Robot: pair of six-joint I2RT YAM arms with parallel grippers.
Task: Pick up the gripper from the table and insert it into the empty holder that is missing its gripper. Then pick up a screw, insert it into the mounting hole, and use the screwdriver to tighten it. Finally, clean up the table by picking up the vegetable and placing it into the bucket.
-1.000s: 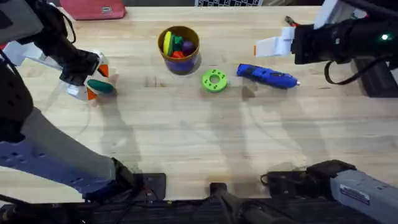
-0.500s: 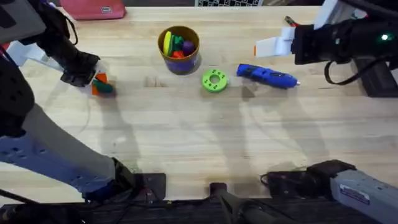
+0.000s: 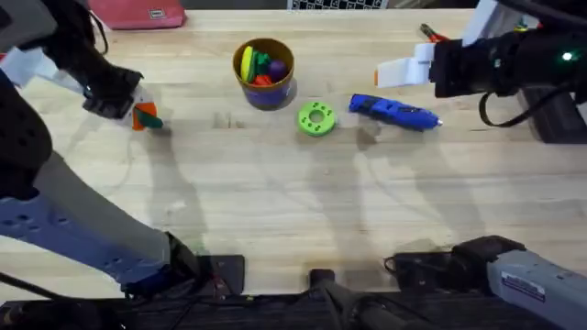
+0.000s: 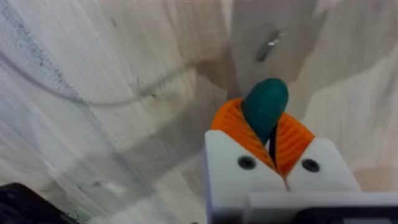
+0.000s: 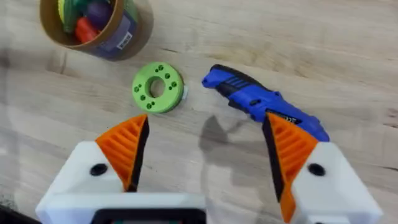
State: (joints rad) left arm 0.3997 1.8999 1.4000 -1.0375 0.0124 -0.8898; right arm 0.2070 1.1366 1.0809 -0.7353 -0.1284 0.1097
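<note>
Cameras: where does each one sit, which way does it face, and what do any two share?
Overhead: fixed above the arm bases, looking down and forward over the table; both arms show, with the left gripper at far left and the right gripper at upper right.
Left wrist: on the left arm, looking along its jaws shut on the vegetable.
Right wrist: on the right arm, over its open jaws toward the screwdriver, green disc and bucket.
Overhead and right wrist share those three.
</note>
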